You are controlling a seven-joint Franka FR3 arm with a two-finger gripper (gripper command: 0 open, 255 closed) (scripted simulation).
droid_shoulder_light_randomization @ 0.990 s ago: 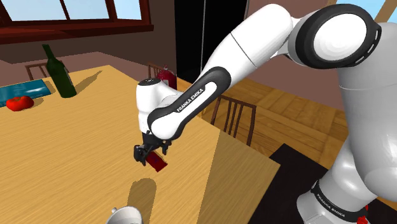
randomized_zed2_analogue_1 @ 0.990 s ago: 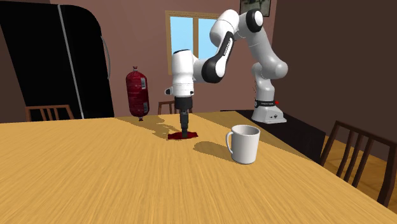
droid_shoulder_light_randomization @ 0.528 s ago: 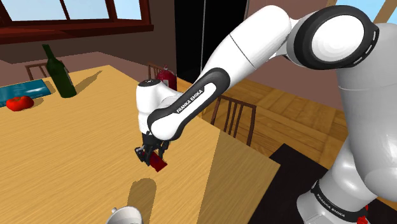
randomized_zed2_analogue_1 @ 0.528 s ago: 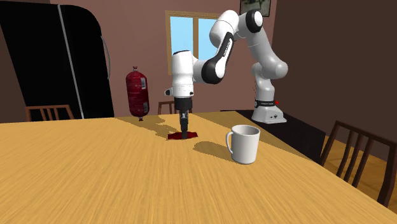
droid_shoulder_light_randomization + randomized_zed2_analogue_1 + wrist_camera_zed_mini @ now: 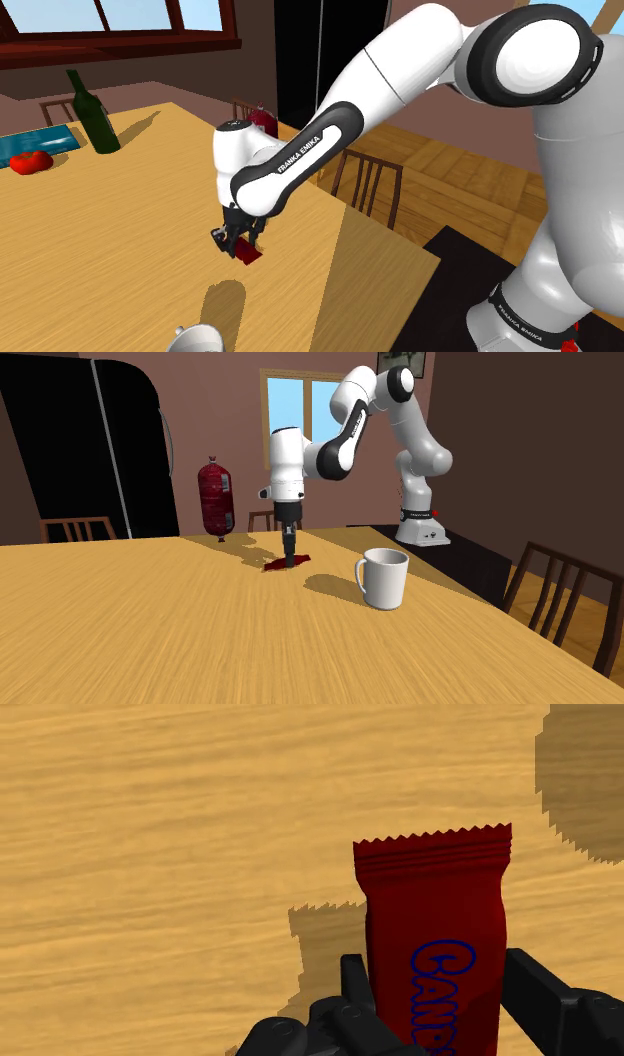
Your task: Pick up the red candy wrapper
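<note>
**Between the fingers of the claw (image 5: 437, 962): a red candy wrapper (image 5: 435, 914)**

The claw squeezes the wrapper from both sides. The wrapper has blue letters and hangs tilted just over the wooden desk (image 5: 110, 250), near its edge. A white mug (image 5: 383, 578) stands close by on the desk.

Candy wrapper (image 5: 430, 894) in pincer (image 5: 437, 972), just above table (image 5: 150, 854)

Brown walls (image 5: 500, 432), a bright window (image 5: 303, 400) (blue sky beyond), wooden chairs (image 5: 372, 162) beside the plank table (image 5: 150, 642).
</note>
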